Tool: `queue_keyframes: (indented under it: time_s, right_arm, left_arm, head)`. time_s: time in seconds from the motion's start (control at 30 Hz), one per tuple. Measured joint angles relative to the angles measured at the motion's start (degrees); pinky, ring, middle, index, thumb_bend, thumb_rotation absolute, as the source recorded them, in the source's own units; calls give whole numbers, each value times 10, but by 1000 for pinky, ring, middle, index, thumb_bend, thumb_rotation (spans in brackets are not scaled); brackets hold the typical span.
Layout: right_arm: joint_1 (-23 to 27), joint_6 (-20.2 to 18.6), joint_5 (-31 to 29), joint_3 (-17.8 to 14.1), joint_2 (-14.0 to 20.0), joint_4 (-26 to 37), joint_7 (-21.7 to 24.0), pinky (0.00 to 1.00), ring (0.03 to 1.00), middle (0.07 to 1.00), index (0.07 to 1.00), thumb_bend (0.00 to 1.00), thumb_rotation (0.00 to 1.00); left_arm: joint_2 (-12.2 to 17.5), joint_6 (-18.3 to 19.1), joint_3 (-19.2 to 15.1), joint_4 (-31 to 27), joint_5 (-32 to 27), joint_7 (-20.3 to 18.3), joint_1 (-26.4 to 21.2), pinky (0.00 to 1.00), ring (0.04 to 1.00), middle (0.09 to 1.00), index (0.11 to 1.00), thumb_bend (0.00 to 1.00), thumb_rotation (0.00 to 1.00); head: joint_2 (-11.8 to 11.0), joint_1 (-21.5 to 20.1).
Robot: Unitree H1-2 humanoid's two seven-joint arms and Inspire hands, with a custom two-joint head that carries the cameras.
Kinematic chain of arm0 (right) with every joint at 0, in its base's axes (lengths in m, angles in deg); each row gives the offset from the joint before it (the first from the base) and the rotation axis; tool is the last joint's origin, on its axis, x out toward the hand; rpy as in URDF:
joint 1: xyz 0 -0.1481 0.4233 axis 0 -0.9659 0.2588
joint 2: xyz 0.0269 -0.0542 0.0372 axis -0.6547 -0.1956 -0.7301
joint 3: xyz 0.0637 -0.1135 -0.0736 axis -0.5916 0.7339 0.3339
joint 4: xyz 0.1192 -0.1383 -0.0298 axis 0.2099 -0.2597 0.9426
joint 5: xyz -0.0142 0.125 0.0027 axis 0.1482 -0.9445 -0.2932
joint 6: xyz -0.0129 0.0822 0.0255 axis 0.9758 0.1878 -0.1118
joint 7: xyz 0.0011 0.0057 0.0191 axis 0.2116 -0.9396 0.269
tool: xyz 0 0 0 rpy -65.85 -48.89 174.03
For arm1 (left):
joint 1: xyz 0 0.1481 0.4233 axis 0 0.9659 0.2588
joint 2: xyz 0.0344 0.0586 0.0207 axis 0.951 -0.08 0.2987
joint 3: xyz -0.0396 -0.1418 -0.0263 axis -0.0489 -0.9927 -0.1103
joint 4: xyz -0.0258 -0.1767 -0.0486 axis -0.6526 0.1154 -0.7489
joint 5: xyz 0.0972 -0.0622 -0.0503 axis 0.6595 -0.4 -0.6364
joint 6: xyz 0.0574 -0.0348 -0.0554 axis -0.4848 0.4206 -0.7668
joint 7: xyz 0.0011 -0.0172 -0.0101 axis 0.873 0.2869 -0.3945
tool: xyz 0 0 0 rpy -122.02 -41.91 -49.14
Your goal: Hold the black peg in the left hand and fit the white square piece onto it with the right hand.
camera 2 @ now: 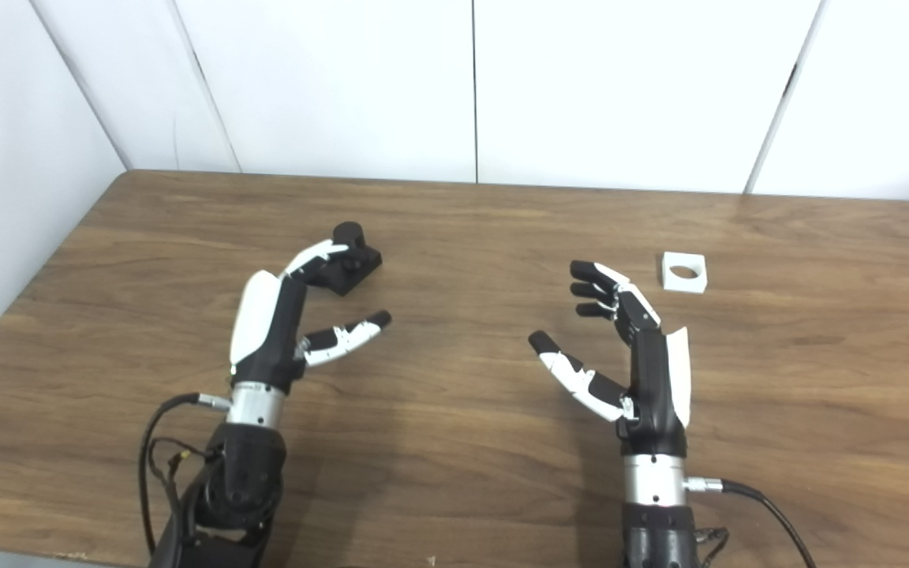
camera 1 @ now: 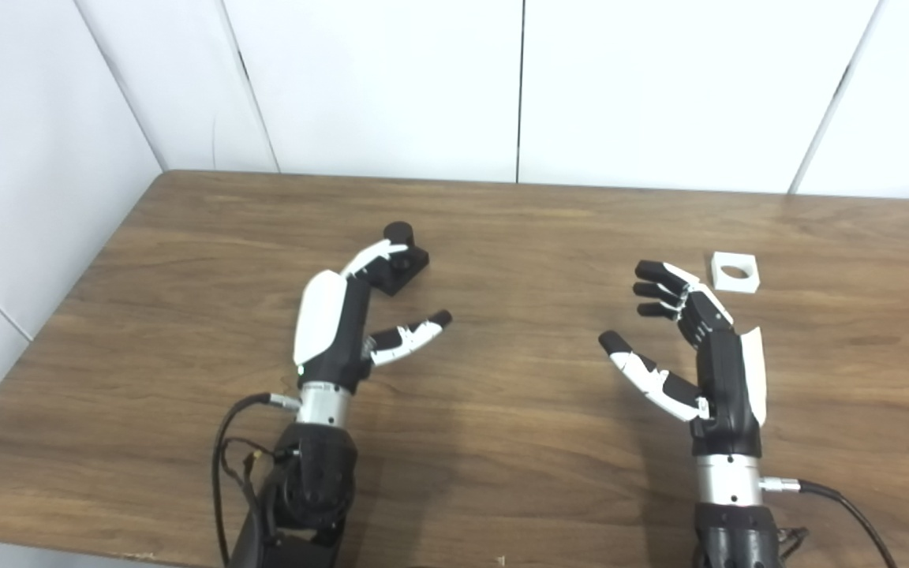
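Note:
The black peg [camera 1: 402, 251], a short cylinder on a square black base, stands on the wooden table [camera 1: 502, 237] left of centre. My left hand [camera 1: 344, 315] is open just in front of it, fingertips reaching over the base and partly hiding it, thumb spread to the right. The white square piece [camera 1: 735, 271], with a round hole, lies flat at the right. My right hand [camera 1: 695, 347] is open, palm facing left, its fingertips a short way left of and nearer than the white piece, not touching it.
White wall panels [camera 1: 518, 87] close off the table's back and left sides. Cables [camera 1: 226, 442] trail from both wrists near the table's front edge.

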Motion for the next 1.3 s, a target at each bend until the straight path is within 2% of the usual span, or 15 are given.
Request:
queue_keyframes:
  time_s: [0.23, 0.47, 0.6, 0.87, 1.1, 1.3]
  right_arm:
    - [0, -1, -3, 0, 0, 0, 3, 632, 716, 751, 733, 625, 196]
    - [0, -1, -5, -2, 0, 0, 3, 624, 709, 746, 729, 627, 203]
    - [0, 0, -5, -2, -1, 0, 3, 617, 704, 751, 732, 618, 192]
    - [0, 0, -5, -2, 0, 0, 3, 609, 703, 752, 734, 605, 192]
    - [0, -3, -4, -3, -1, 1, 3, 618, 702, 751, 732, 623, 183]
    - [0, -12, -3, -3, -1, 2, 3, 602, 696, 751, 732, 621, 214]
  left_arm:
    - [11, 30, -8, 40, 30, 35, -32, 766, 943, 914, 734, 716, 325]
    - [24, 60, -7, 53, 70, 62, -49, 784, 926, 921, 712, 728, 358]
    - [30, 76, -4, 55, 80, 65, -52, 793, 915, 911, 699, 743, 365]
    - [32, 114, 5, 79, 100, 70, -64, 987, 996, 988, 734, 813, 451]
    - [35, 127, 16, 113, 100, 80, -91, 1000, 1000, 1000, 732, 878, 531]
    - [41, 145, 31, 140, 98, 62, -110, 1000, 1000, 1000, 731, 932, 572]
  head:
    - [-1, -2]
    - [-2, -4]
    - [-3, -5]
    - [1, -10]
    - [3, -14]
    - [4, -18]
